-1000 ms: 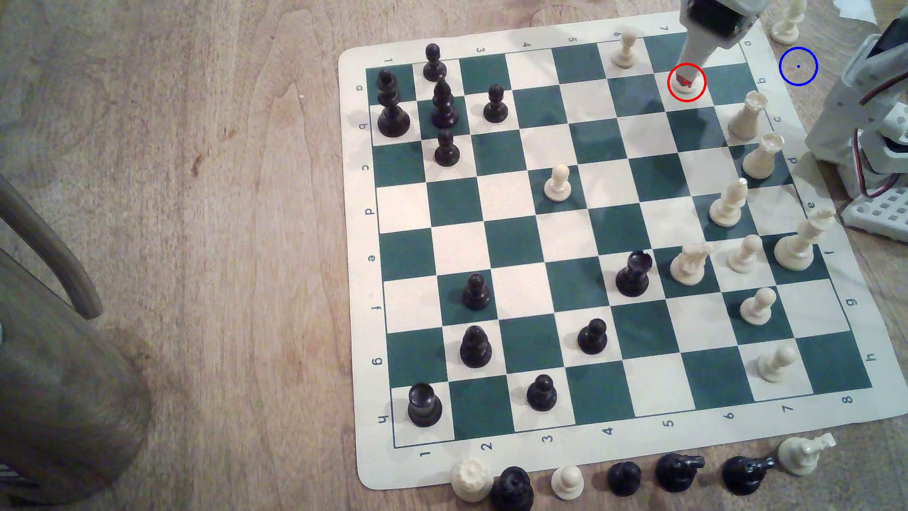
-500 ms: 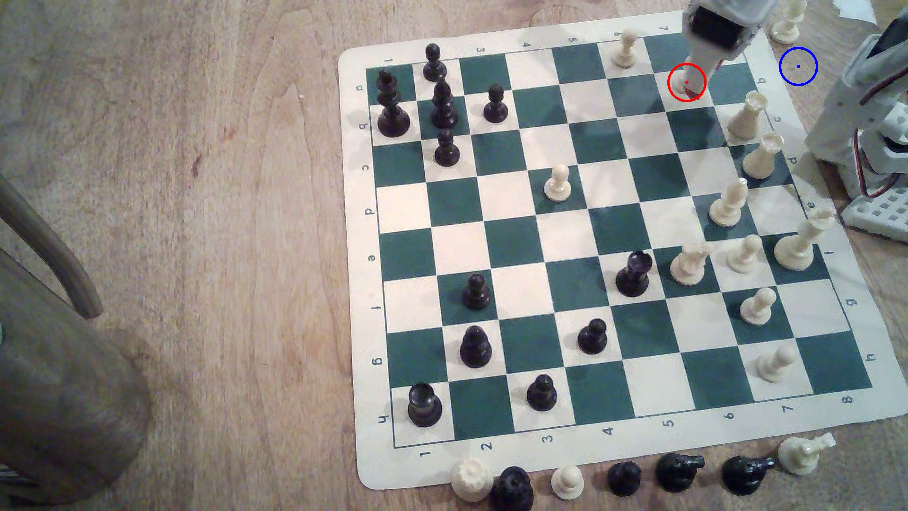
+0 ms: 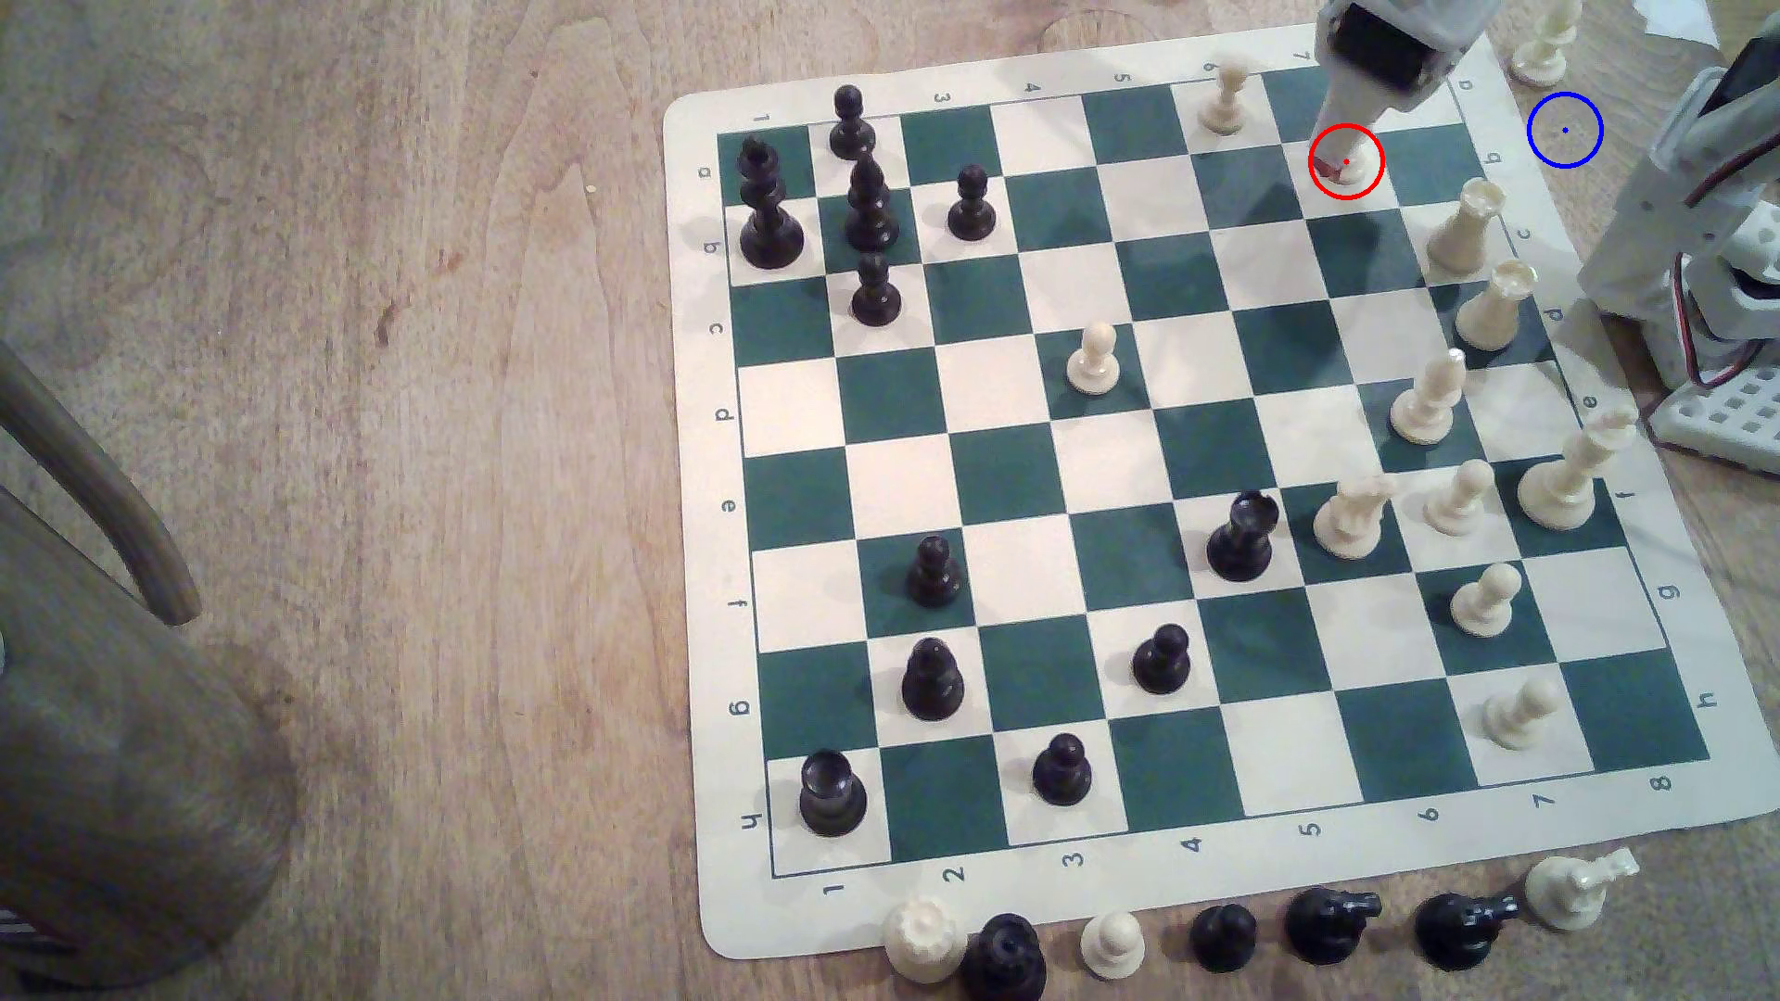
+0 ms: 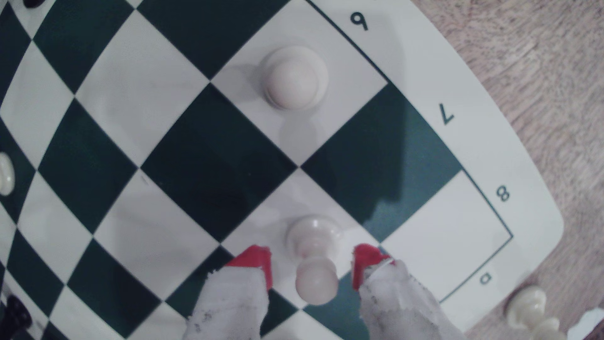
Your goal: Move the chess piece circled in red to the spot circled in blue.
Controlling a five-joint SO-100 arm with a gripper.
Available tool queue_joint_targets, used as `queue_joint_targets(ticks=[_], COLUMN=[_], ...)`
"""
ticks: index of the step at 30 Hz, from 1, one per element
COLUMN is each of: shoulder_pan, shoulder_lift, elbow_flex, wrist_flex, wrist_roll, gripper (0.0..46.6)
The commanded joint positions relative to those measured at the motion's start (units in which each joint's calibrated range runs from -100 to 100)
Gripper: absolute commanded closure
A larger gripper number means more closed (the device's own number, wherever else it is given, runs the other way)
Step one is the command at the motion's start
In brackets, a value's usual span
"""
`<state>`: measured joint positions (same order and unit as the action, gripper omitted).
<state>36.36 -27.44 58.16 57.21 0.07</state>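
flanking the white pawn [image 4: 315, 258], parted red-tipped fingers [image 4: 258, 261], gaps visible wrist-side

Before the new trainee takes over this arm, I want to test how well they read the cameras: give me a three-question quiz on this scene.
1. True or false: the gripper is already clamped on the cream pawn.
2. Where does the blue circle lie? A) on a green square B) on bare wood off the board's corner C) on a black piece
3. Fill in: the red-tipped fingers stand on either ___ of the pawn.

Key:
1. False: the wrist view shows gaps between both tips and the pawn.
2. B
3. side
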Motion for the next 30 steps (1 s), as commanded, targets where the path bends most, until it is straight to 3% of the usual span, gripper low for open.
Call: queue_joint_targets(ticks=[1,6,21,30], shoulder_pan=[-0.10,-0.26,-0.57,9.36], shoulder_lift=[-0.06,-0.15,-11.44,-12.63], elbow_flex=[-0.50,-0.50,-4.94,-3.58], wrist_flex=[-0.95,-0.95,10.19,10.77], wrist_roll=[-0.24,-0.15,-0.98,2.30], gripper=[38.3,46.4,46.4,46.4])
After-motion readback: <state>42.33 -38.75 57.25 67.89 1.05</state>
